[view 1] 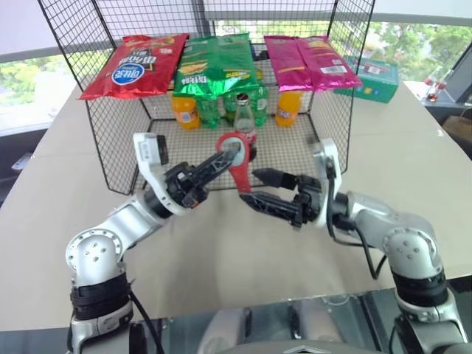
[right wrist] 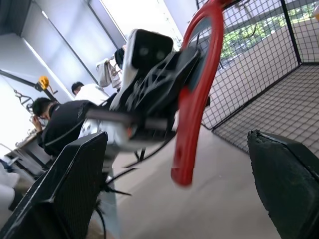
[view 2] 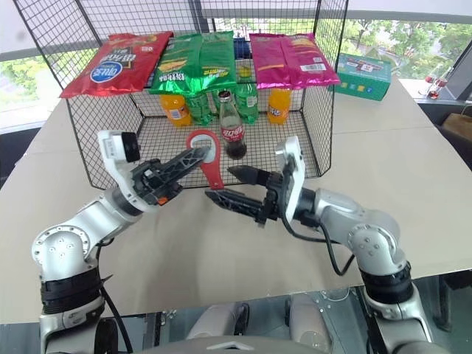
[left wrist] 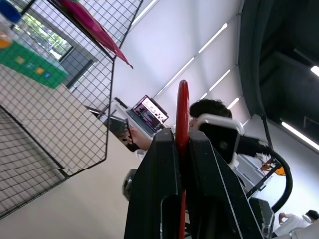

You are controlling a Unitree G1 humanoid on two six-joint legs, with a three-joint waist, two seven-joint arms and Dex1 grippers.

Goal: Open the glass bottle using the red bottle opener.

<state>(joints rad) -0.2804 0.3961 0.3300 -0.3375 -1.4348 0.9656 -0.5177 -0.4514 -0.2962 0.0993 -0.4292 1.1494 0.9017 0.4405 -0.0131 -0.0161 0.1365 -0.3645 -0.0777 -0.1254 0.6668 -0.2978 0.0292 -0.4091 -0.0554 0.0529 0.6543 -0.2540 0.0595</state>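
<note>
My left gripper (view 1: 220, 159) is shut on the ring head of the red bottle opener (view 1: 237, 168), holding it up above the table with its handle hanging down. My right gripper (view 1: 257, 188) is open and points left at the handle's lower end. In the right wrist view the red bottle opener (right wrist: 192, 109) hangs ahead of the gap between the wide-apart fingers (right wrist: 65, 189), touching neither. The glass bottle (view 2: 233, 130), with dark liquid and a red label, stands upright inside the wire basket (view 1: 125, 158), just behind the opener.
Orange soda bottles (view 1: 185, 110) and green bottles (view 1: 209, 110) stand at the back of the basket, with chip bags (view 1: 133, 66) lying on top. A green box (view 1: 372, 80) sits at the back right. Beige tabletop (view 1: 221, 258) lies below both grippers. People (right wrist: 62, 124) sit off to the sides.
</note>
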